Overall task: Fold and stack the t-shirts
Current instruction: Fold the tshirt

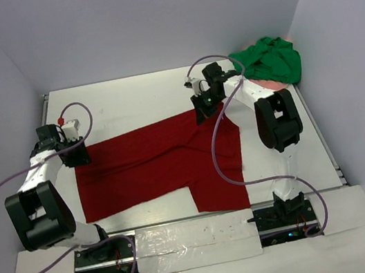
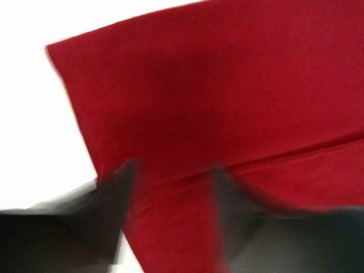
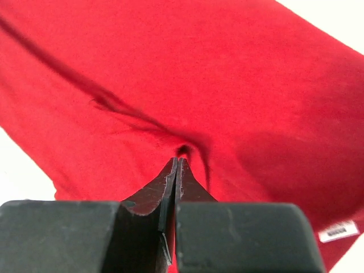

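Observation:
The dark red t-shirt (image 1: 159, 165) lies spread flat across the middle of the table. My left gripper (image 1: 77, 154) is at its far left corner. In the left wrist view its blurred jaws (image 2: 173, 170) stand apart over the red cloth (image 2: 227, 85) near a hem seam. My right gripper (image 1: 203, 113) is at the shirt's far right edge. In the right wrist view it (image 3: 178, 160) is shut, and the red cloth (image 3: 239, 74) puckers at its tips. A bright green t-shirt (image 1: 271, 58) lies crumpled in the back right corner on top of a pale pink one (image 1: 279, 83).
White table surface (image 1: 127, 100) runs behind the red shirt, with grey walls on three sides. A white label (image 3: 338, 230) shows at the shirt's edge in the right wrist view. Purple cables loop from both arms.

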Controlling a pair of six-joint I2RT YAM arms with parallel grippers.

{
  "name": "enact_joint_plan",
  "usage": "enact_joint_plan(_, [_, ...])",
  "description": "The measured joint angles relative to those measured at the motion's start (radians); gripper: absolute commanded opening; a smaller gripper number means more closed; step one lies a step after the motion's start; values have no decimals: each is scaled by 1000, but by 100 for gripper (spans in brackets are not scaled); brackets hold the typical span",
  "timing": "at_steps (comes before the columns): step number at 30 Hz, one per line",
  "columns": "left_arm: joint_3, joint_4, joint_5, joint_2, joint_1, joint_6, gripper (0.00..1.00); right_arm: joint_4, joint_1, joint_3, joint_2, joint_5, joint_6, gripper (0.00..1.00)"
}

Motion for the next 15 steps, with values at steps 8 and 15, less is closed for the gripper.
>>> enact_joint_plan(8, [106, 6, 139, 159, -7, -7, 0, 53, 13, -20, -31, 121, 24, 0])
enact_joint_plan(15, [150, 11, 195, 224, -64, -6, 0, 63, 14, -89, -171, 199, 20, 0])
